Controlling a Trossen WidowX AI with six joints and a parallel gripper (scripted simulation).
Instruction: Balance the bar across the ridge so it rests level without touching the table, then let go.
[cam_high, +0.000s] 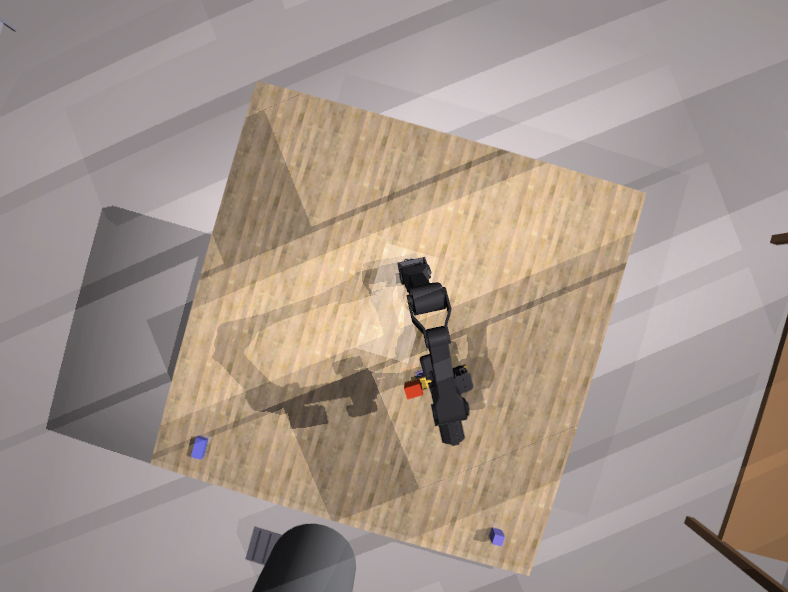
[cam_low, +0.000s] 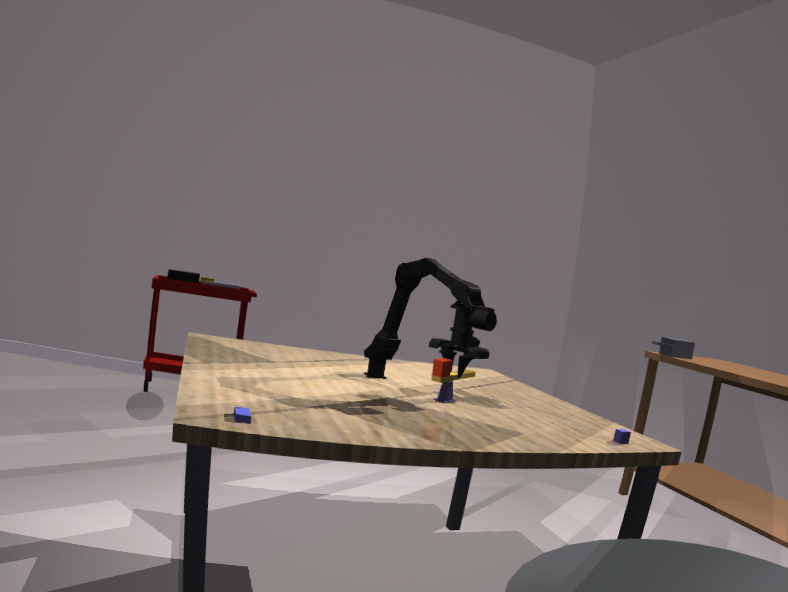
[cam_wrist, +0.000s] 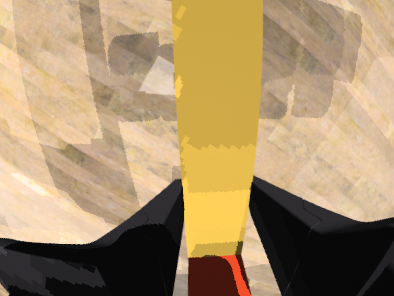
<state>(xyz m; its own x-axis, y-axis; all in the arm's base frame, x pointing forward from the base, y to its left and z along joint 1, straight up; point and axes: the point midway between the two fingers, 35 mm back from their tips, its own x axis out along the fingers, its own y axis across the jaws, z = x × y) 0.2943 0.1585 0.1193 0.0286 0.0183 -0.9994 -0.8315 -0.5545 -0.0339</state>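
The yellow bar (cam_high: 425, 382) (cam_low: 468, 375) (cam_wrist: 217, 170) has a red block (cam_high: 413, 389) (cam_low: 441, 367) (cam_wrist: 212, 277) on one end. My gripper (cam_low: 461, 374) (cam_wrist: 215, 185) is shut on the bar, between the red block and the bar's far end. In the exterior view the bar looks nearly level and is held above the table (cam_high: 445, 172) (cam_low: 305, 430). The dark blue ridge (cam_low: 445, 391) stands under the bar near the red block's end. I cannot tell whether bar and ridge touch. In the top view the arm hides the fingertips and most of the bar.
A blue block (cam_high: 199, 447) (cam_low: 242, 414) lies near the table's left front corner. A smaller blue cube (cam_high: 496, 537) (cam_low: 621, 436) lies near the right front corner. A red cart (cam_low: 202, 289) and a wooden shelf (cam_low: 732, 369) stand off the table.
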